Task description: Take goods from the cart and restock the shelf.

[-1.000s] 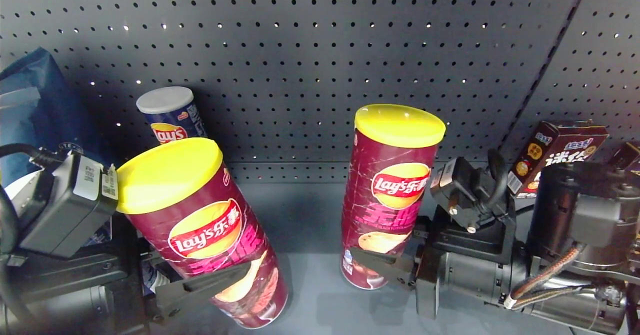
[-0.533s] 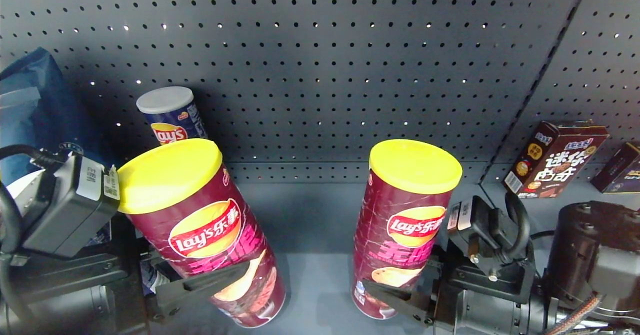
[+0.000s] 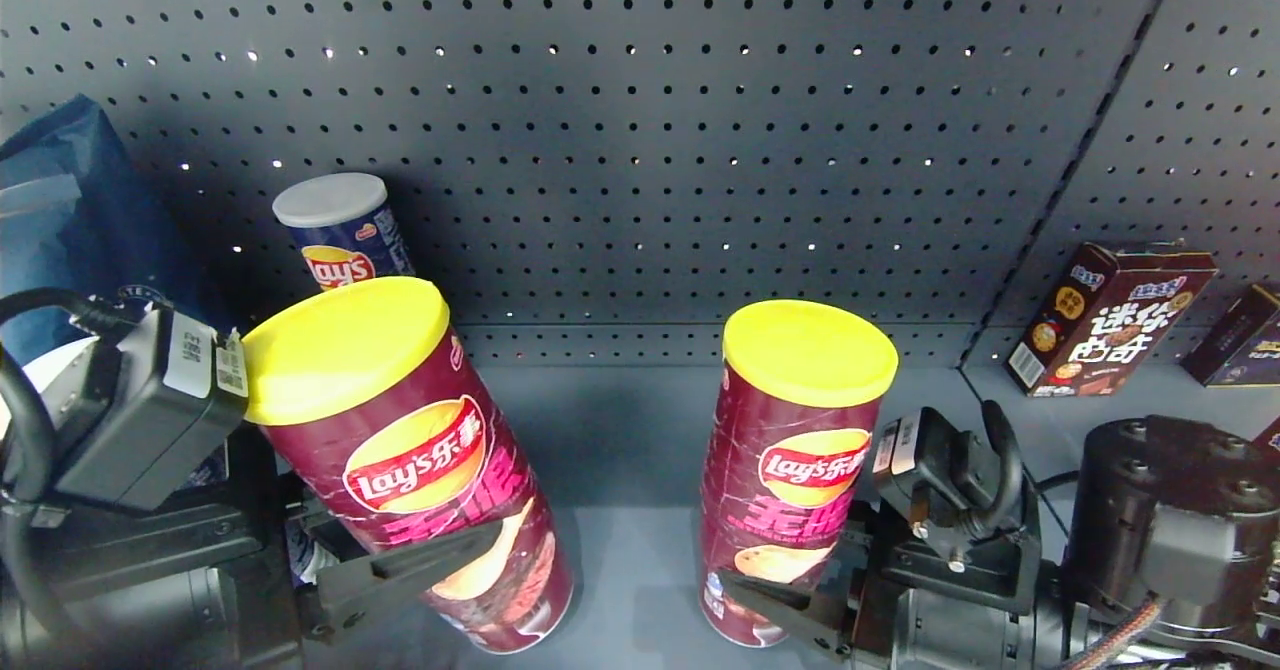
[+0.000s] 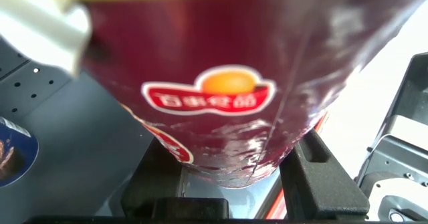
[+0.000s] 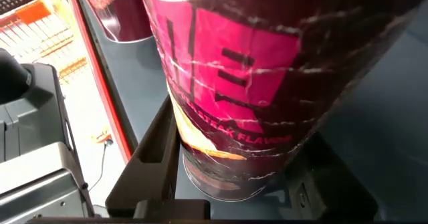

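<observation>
Two maroon chip cans with yellow lids are over the dark shelf floor [image 3: 620, 450]. The left can [image 3: 400, 450] leans with its lid to the left, and my left gripper [image 3: 450, 580] is shut on its lower part; the left wrist view shows the can [image 4: 227, 83] between the gripper's [image 4: 231, 177] fingers [image 4: 321, 177]. The right can [image 3: 790, 460] stands nearly upright with my right gripper [image 3: 750, 600] shut low on it. In the right wrist view that can [image 5: 254, 83] sits inside the gripper [image 5: 234, 184]. I cannot tell if either can touches the shelf.
A small blue can with a grey lid [image 3: 345, 230] stands by the pegboard back wall [image 3: 650, 150], behind the left can. A dark blue bag [image 3: 70, 200] is at far left. A brown box [image 3: 1110, 315] stands at right. Bare shelf lies between the two cans.
The right gripper has brought its can lower and nearer the shelf front, then a little to the left. The left can has barely shifted.
</observation>
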Motion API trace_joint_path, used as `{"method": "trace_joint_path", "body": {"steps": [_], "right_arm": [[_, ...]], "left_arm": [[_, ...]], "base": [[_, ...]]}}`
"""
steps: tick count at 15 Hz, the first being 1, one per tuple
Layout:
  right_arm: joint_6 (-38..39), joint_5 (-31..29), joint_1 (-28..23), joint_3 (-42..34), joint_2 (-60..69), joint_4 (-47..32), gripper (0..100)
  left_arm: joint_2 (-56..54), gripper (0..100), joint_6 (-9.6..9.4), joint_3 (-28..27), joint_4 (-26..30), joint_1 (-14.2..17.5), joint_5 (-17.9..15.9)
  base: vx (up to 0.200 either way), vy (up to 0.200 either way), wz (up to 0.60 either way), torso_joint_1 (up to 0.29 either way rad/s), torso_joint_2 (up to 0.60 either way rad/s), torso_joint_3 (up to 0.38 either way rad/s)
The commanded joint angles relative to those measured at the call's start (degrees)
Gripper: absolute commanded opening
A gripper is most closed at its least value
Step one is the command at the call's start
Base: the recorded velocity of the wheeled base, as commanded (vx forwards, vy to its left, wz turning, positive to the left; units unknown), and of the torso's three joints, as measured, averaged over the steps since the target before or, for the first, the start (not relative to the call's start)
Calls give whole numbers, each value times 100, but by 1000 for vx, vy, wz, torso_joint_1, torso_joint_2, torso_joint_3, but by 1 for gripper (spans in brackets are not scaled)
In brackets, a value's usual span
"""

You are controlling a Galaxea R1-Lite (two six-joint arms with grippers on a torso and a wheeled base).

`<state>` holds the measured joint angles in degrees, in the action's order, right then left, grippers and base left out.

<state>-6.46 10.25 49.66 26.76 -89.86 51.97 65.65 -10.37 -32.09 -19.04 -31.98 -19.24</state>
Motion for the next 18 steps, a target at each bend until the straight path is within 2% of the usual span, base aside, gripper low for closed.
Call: {"method": "trace_joint_path", "body": {"steps": [1,18], "right_arm": [[-4,3,8,-4,-164,50,0],[-66,-67,105,-531,21,604,0]], "left_arm": [[10,0,0,18,-3,-2,-1],[1,0,0,36,6,-10,131]], "base": [[0,0,0,0,0,0],[0,0,0,0,0,0]]}}
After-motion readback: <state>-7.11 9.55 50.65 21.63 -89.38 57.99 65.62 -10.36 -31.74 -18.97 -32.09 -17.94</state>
